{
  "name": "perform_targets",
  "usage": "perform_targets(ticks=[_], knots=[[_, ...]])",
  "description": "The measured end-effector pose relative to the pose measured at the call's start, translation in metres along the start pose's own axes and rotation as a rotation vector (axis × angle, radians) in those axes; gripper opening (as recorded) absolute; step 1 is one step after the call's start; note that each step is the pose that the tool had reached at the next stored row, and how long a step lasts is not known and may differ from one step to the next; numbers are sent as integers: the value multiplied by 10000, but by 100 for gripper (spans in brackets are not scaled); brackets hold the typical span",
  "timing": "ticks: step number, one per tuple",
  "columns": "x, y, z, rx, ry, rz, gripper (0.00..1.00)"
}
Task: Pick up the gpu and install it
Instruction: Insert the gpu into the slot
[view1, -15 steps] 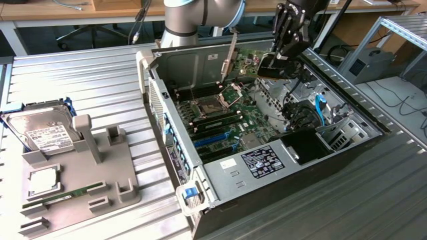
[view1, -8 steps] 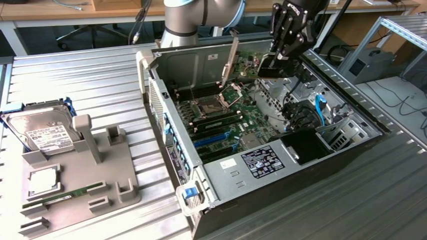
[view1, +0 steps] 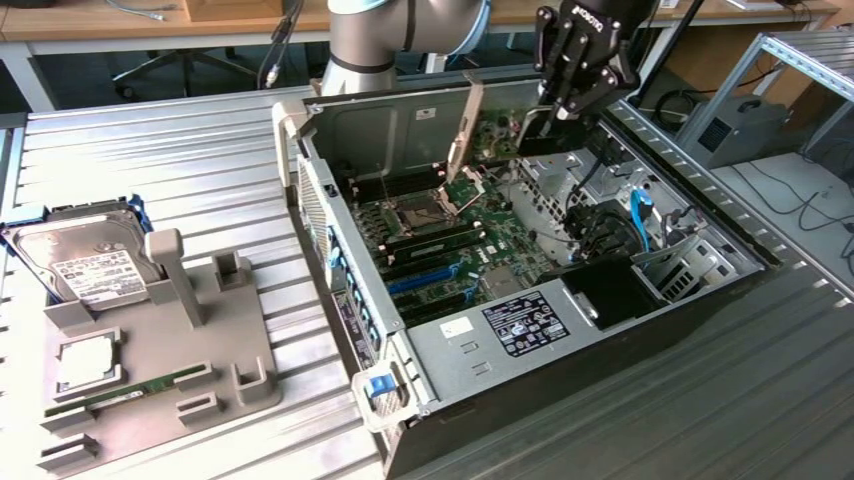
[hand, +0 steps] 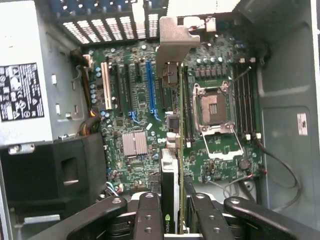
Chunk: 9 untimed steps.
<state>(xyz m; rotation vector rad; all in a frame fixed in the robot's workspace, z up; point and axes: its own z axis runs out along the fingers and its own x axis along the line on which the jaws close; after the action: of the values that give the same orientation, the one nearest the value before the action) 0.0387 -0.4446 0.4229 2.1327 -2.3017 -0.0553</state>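
Wrist view: one gpu (hand: 169, 175) is seen edge-on, gripped between the two fingers (hand: 149, 217) of the half-closed gripper (hand: 176, 222) and held above the one motherboard (hand: 210, 160) inside the open case (view1: 601, 400). One hard drive (view1: 87, 265) and one RAM stick (view1: 127, 392) are seen on the grey tray (view1: 227, 340).

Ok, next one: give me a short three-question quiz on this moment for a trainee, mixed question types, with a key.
1. True or false: the hard drive stands outside the case.
2. What do the jaws hold? A: a fan. B: the gpu. C: a cable.
3. Short answer: what does the RAM stick lie on?

Key: 1 true. 2 B; the jaws grip it above the motherboard, inside the open case. 3 the grey holder, at the exterior view's left.
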Motion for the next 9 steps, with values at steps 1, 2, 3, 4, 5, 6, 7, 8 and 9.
perform_targets(ticks=[1,2,3,4,5,6,7,8,9], knots=[[-1,0,0,-4,4,-167,27],[-2,0,0,-8,10,-346,27],[-3,0,1,-11,14,-495,27],[-5,0,1,-14,18,-648,27],[-8,0,2,-22,28,-998,27],[-10,0,2,-24,32,-1126,27],[-12,0,2,-28,36,-1291,27],[-15,0,2,-30,41,-1393,27],[-15,1,2,-30,41,-1403,27]])
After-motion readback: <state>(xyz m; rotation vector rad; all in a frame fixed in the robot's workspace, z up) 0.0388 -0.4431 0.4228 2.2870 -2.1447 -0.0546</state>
